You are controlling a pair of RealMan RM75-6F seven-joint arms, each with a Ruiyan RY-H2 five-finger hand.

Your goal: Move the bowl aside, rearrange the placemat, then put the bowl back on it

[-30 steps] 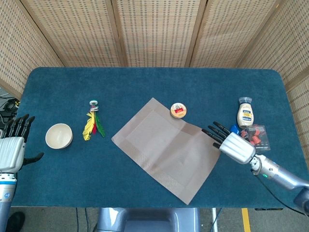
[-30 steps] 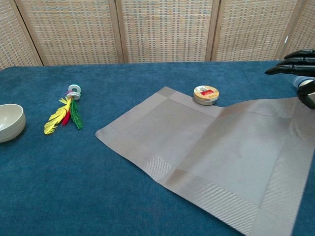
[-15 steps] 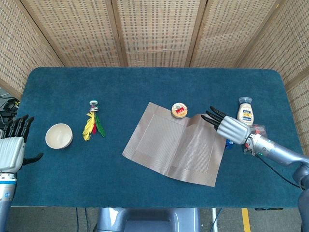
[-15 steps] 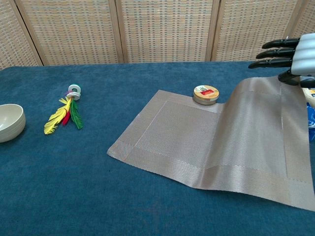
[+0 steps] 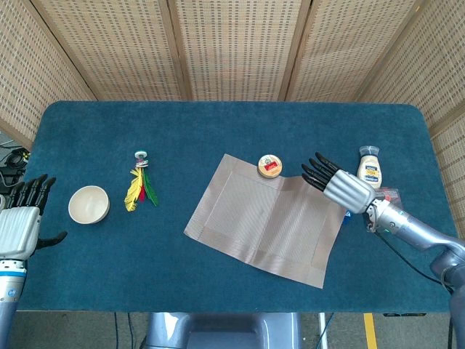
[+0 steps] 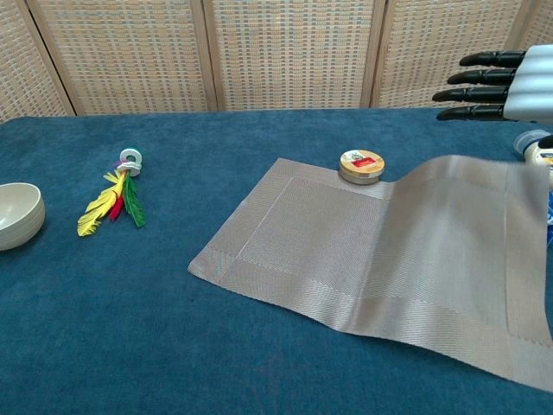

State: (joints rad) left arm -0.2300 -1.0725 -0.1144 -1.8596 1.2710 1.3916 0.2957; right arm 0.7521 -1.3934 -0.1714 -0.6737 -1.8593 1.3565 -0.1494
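Observation:
The cream bowl point(image 5: 89, 204) point(image 6: 17, 214) stands on the blue cloth at the left, off the mat. A grey-brown woven placemat point(image 5: 265, 218) point(image 6: 346, 251) lies in the middle-right, its far right edge still bulging off the table and blurred. My right hand point(image 5: 336, 183) point(image 6: 501, 82) hovers above that edge with its fingers stretched out straight, holding nothing. Off the table's left edge, left of the bowl, my left hand point(image 5: 18, 225) is open and apart from the bowl; the chest view does not show it.
A round tin point(image 5: 269, 166) point(image 6: 361, 166) touches the mat's far edge. A feather toy point(image 5: 140, 185) point(image 6: 117, 194) lies between bowl and mat. Right of my right hand stand a mayonnaise bottle point(image 5: 369, 167) and a red packet point(image 5: 389, 195).
My right hand dragged the mat's right side up and toward the far right, turning the mat, then let go and rose. The mat's edge is dropping. Bowl and left hand stayed put.

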